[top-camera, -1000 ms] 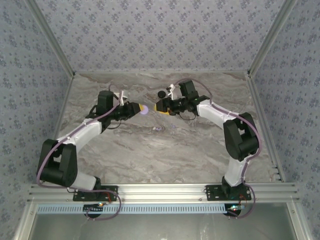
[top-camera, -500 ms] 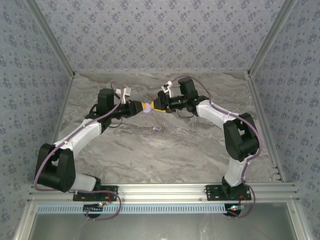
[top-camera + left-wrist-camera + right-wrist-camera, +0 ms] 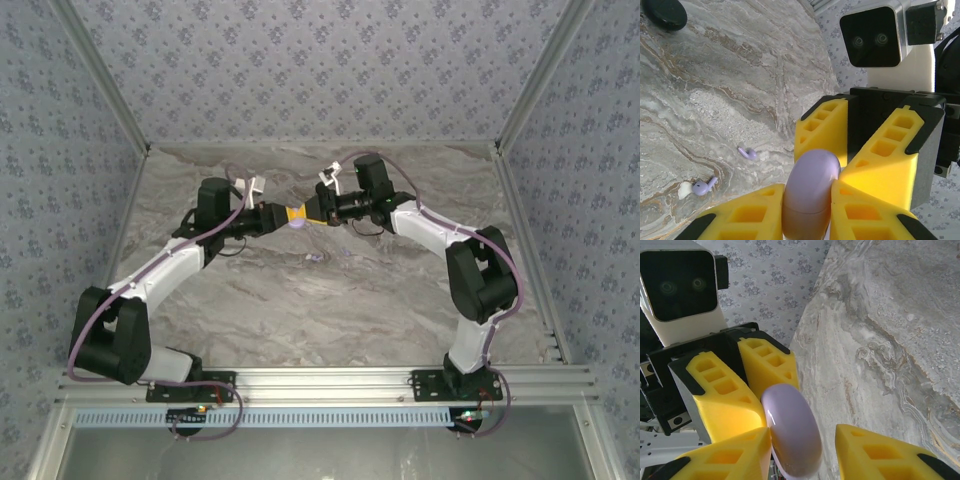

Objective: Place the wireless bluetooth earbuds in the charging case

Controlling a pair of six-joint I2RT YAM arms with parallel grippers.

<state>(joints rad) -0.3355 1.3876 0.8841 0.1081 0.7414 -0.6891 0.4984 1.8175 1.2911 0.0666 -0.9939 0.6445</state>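
**Both arms meet at the lavender case**

Above the far middle of the grey marbled worktop (image 3: 300, 300), the left gripper (image 3: 808, 197) holds the small round pale lavender charging case (image 3: 812, 170) off the surface, yellow jaws pinching it. The right gripper (image 3: 802, 440) faces it head-on, jaws spread around the same case, one touching it, the other just apart. Two tiny lavender earbuds (image 3: 747, 152) lie apart on the worktop near its middle.

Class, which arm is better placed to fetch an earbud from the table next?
Neither yet: the left gripper is shut on the charging case, while the right gripper straddles it with a gap, closing on it.
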